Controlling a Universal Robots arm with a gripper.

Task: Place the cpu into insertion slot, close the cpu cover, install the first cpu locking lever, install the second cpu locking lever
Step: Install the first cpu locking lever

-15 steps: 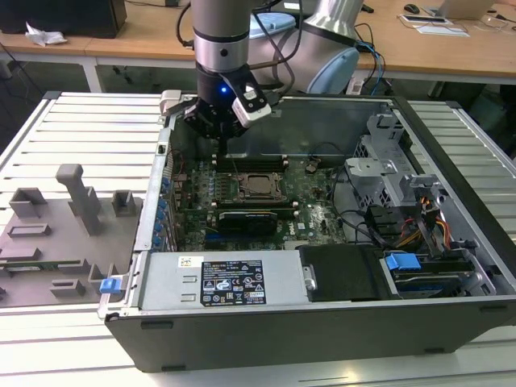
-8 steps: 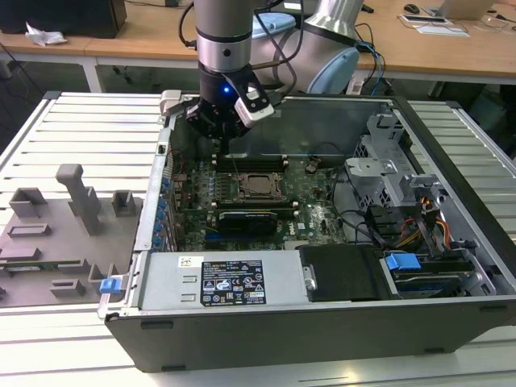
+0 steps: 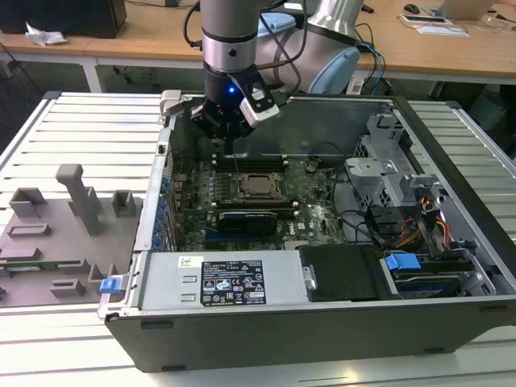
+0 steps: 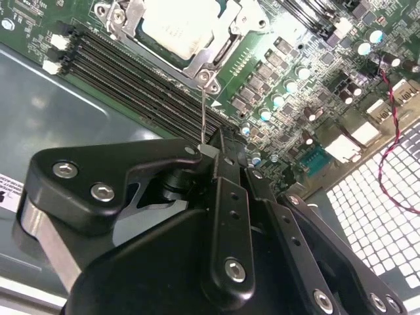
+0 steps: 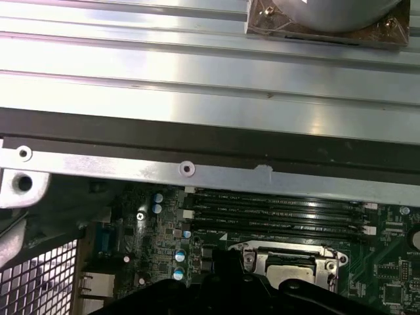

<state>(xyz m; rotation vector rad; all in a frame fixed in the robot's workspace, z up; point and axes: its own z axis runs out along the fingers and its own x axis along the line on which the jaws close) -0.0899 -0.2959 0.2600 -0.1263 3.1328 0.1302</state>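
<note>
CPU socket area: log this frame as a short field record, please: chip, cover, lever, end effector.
cpu: lying flat inside the cover frame, pale top showing
cpu cover: down around the chip
locking lever: thin wire standing up from the cover's corner
end effector: closed on the lever's tip, near the memory slots

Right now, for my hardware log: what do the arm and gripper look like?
The arm is a silver-grey cylinder with a black wrist band, a blue light and a small white-and-black box; dark cables loop beside it. The gripper is black, jointed links with silver screws.
</note>
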